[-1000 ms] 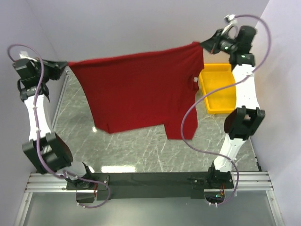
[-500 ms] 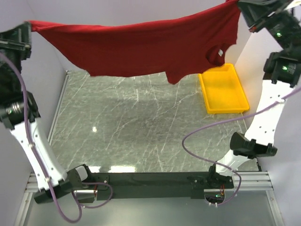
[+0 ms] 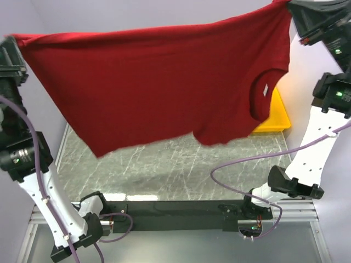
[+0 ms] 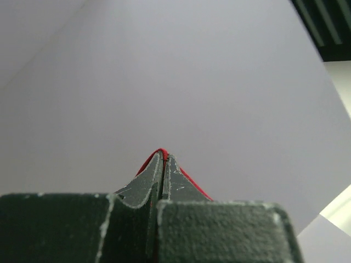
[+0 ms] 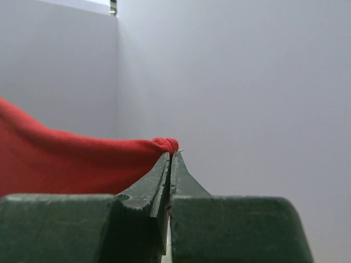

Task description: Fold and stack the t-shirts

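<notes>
Top view: t-shirt [image 3: 159, 87] hangs spread in the air above the table [image 3: 164, 170], stretched between left gripper [image 3: 13, 43] and right gripper [image 3: 292, 6]. Its collar is at the right, partly hiding the yellow tray [image 3: 277, 119].
Left wrist view: fingers pressed together on a red cloth edge.
Right wrist view: fingers clamped on bunched red cloth.

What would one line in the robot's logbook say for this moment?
stage: t-shirt held aloft, spread | left gripper: shut on its edge | right gripper: shut on its edge | fold: not started
</notes>
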`<move>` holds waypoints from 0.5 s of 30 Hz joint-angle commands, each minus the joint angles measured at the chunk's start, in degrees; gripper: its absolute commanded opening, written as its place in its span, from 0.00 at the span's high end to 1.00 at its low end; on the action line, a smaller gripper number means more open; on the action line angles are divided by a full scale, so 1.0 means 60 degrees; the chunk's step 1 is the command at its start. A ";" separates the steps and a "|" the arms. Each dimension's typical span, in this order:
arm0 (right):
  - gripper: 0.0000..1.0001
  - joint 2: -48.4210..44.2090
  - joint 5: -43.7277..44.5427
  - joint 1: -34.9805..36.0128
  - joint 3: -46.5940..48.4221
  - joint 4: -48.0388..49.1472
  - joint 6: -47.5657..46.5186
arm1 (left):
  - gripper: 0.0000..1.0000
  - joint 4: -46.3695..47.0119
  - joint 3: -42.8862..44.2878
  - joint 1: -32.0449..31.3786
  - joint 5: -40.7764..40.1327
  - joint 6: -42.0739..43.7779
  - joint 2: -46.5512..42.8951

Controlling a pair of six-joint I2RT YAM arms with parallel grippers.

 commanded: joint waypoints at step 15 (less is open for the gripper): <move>1.00 0.0616 0.1278 0.2828 -0.9322 0.0480 -0.5048 | 0.99 0.3064 -0.7549 -0.0486 0.1391 0.0162 0.1756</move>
